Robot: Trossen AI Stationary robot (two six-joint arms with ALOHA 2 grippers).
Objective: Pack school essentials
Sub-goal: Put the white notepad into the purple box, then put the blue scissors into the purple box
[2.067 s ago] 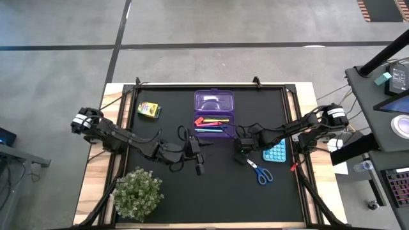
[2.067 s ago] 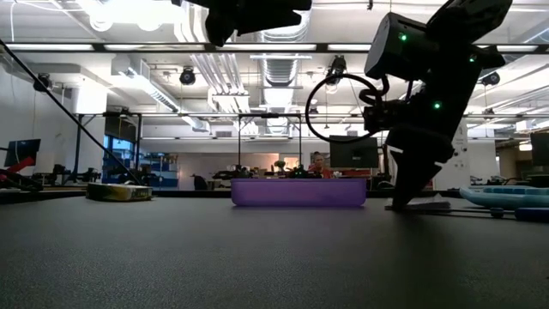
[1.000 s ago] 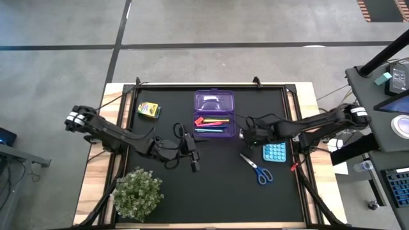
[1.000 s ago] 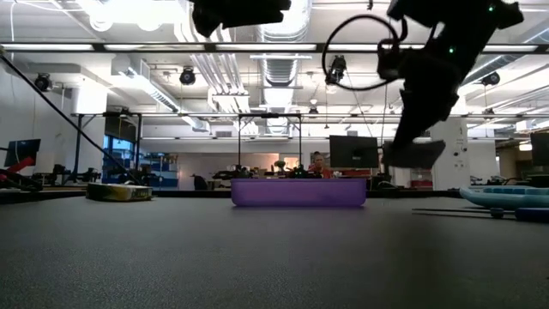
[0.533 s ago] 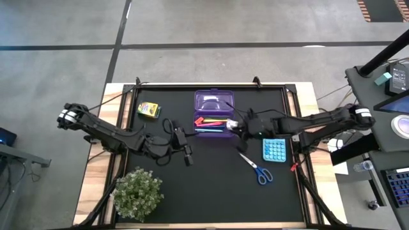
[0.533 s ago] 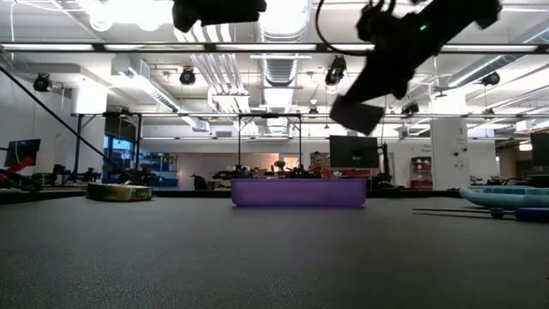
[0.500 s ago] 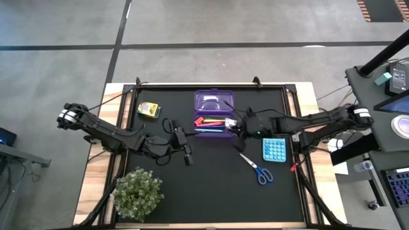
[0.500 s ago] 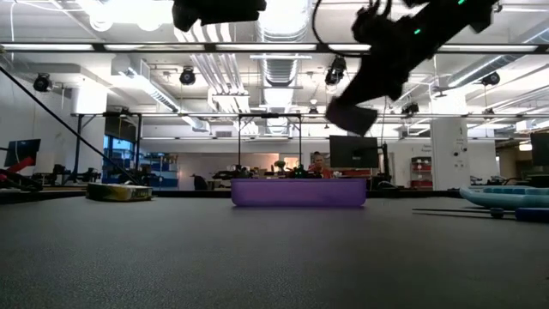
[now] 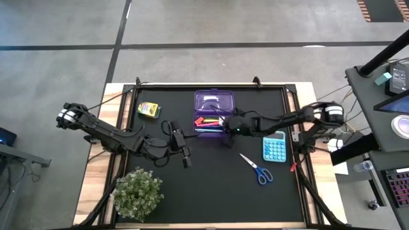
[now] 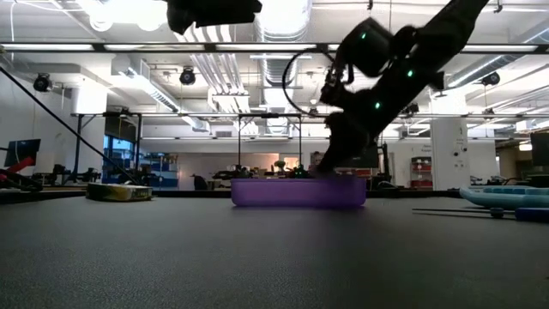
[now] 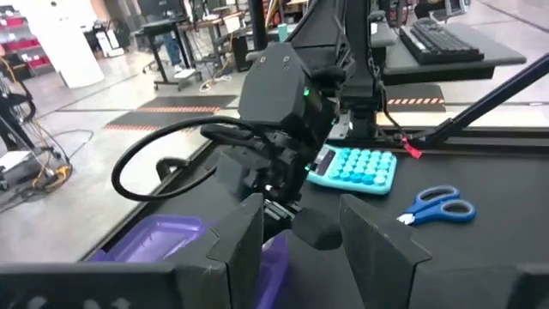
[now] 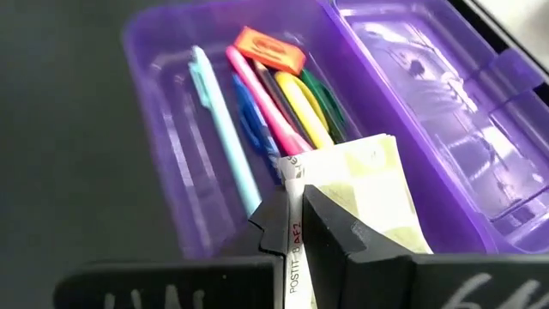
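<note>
Right hand (image 12: 296, 225) angled down over purple case (image 12: 171, 77), pinching sticky-note pad (image 12: 360, 184), left hand (image 11: 296, 227) spread, raised

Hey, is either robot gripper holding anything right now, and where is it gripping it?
The right gripper pinches a sticky-note pad by its edge, over the purple case. The left gripper holds nothing.

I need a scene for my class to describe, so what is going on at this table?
A two-armed robot is packing school things into an open purple case. The right gripper, shut on a pad of sticky notes, hangs over the case, where pens and a red eraser already lie. The left gripper waits open beside it. The crayon box, scissors and calculator lie outside the case.
</note>
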